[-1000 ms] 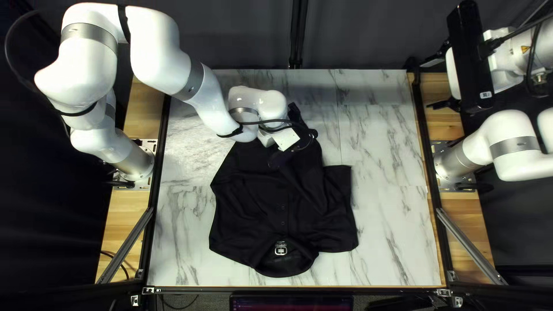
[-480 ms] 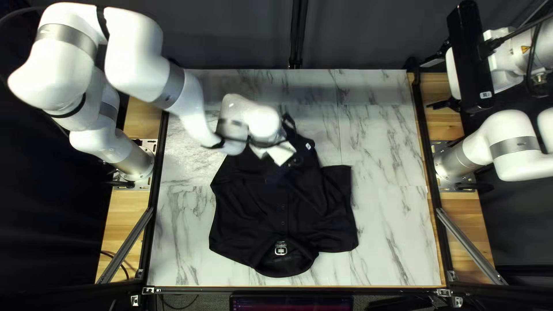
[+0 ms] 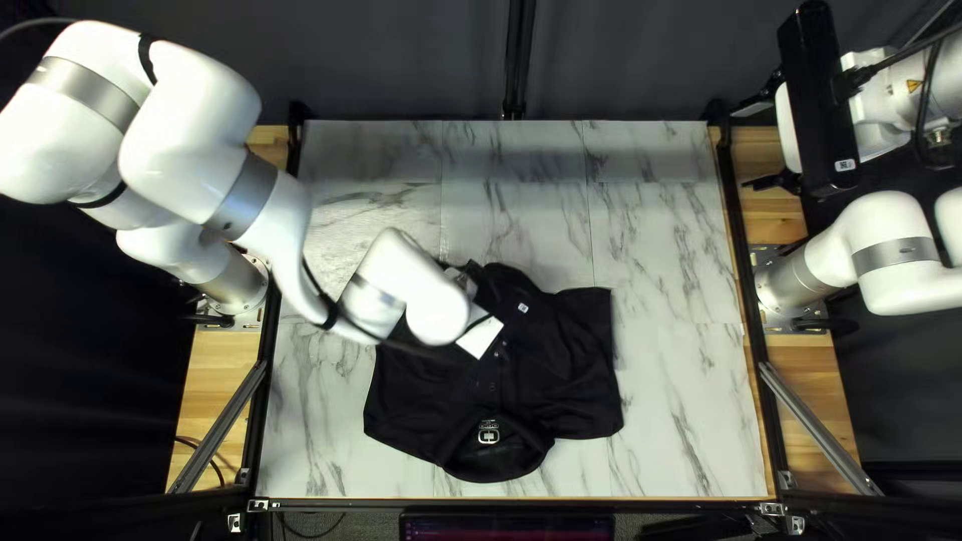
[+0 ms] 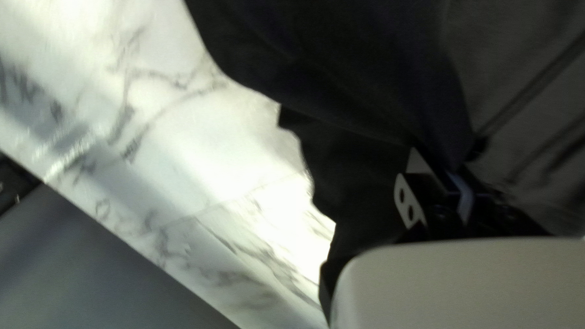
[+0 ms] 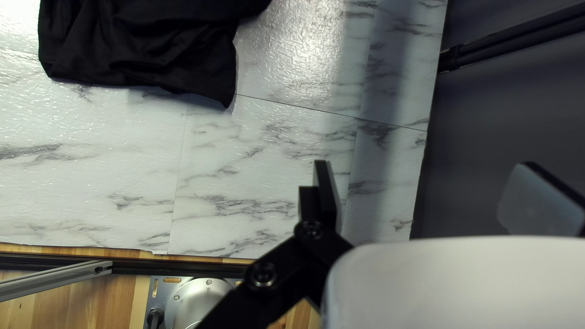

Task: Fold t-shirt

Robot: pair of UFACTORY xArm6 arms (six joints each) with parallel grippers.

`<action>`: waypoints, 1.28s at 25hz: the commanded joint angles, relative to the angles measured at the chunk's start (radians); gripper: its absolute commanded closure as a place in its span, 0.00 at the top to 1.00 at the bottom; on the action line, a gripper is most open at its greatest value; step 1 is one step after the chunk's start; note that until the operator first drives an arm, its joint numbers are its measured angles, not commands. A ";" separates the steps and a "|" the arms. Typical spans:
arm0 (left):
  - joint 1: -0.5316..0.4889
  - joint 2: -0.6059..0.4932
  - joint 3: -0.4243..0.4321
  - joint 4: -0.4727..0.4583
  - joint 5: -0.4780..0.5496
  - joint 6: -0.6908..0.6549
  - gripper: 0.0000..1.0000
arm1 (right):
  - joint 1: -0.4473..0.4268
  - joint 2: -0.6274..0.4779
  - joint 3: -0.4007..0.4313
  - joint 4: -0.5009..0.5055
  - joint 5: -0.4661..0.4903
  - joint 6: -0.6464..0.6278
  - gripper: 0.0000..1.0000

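The black t-shirt lies with its collar toward the table's near edge; its far part is lifted and folded back over the body. My left gripper, partly hidden by its own arm, is low over the shirt's middle in the top left view. In the left wrist view my left gripper is shut on dark cloth of the t-shirt, which drapes around the fingers. My right gripper stands open and empty above the table's right edge. Seen from its wrist, the right gripper has widely parted fingers, away from the t-shirt.
Marble-patterned tabletop shows around the shirt on all sides. The left arm reaches low across the table's left half. Dark rails run along the side edges, and a dark curtain hangs behind the far edge.
My left arm has swung toward the near edge, drawing the shirt's far end back over its body and baring tabletop behind it. The right arm has stayed still.
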 commanded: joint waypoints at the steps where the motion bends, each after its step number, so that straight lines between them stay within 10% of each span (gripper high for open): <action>1: -0.073 0.012 -0.065 -0.014 0.090 -0.086 0.00 | 0.000 0.000 0.000 0.000 0.000 0.000 1.00; 16: -0.233 0.173 -0.283 -0.138 0.236 -0.144 0.00 | 0.000 0.000 0.000 0.000 0.000 0.000 1.00; 28: -0.256 0.207 -0.298 -0.203 0.215 -0.112 0.01 | 0.000 0.000 0.000 0.000 0.000 0.000 1.00; 30: -0.252 0.231 -0.297 -0.226 0.182 -0.078 0.11 | 0.000 0.000 0.000 0.000 0.000 0.000 1.00; 32: -0.253 0.237 -0.294 -0.260 0.155 -0.023 0.96 | 0.000 0.000 0.000 0.000 0.000 0.000 1.00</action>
